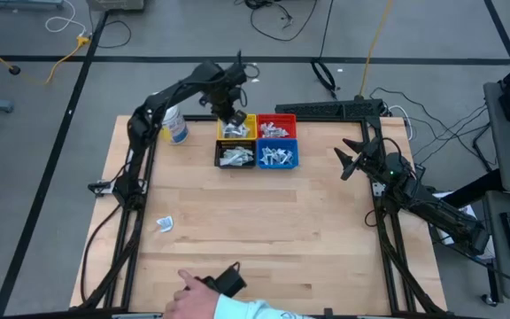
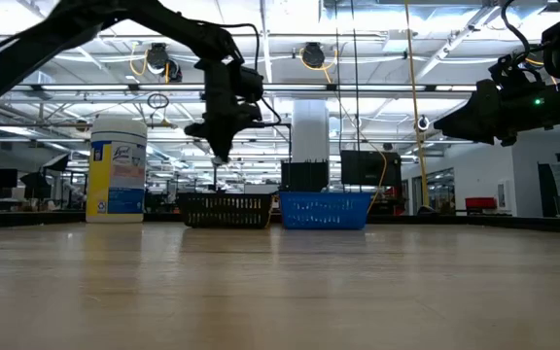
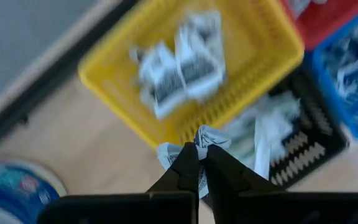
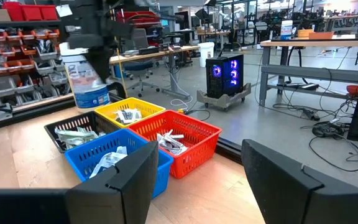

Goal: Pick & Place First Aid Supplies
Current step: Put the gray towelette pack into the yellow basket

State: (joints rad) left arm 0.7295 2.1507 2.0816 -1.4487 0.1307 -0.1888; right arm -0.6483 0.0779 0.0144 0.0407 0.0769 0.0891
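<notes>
- While the left gripper [image 1: 234,118] hangs over the yellow plastic mesh bin [image 1: 248,119], its 2 dark fingers [image 3: 185,168] are pinched tight on a small crumpled white packet [image 3: 205,136], held in the air above the bin's near corner where it meets the black bin [image 3: 303,146].
- 4 small square bins sit touching in a 2-by-2 block at the far middle of the light wooden table [image 1: 264,221]: yellow and red plastic bin [image 1: 277,127] at the back, black and blue plastic bin [image 1: 277,156] in front.
- All 4 bins hold heaps of flat white first aid packets [image 1: 235,157] with dark marks; in the yellow bin 2 squarish packets [image 3: 179,71] lie side by side.
- 1 more white packet [image 1: 165,222] lies alone on the table, well apart from the bins, toward the left near side.
- Just beside the yellow bin stands a white-lidded round jar with a blue and yellow label [image 2: 116,168].
- Over by the table's right edge, the right gripper [image 1: 351,159] waits with its fingers spread wide and nothing between them.
- At the table's near edge, a person's hand [image 1: 187,297] in a light sleeve rests next to a small black object [image 1: 226,282].
</notes>
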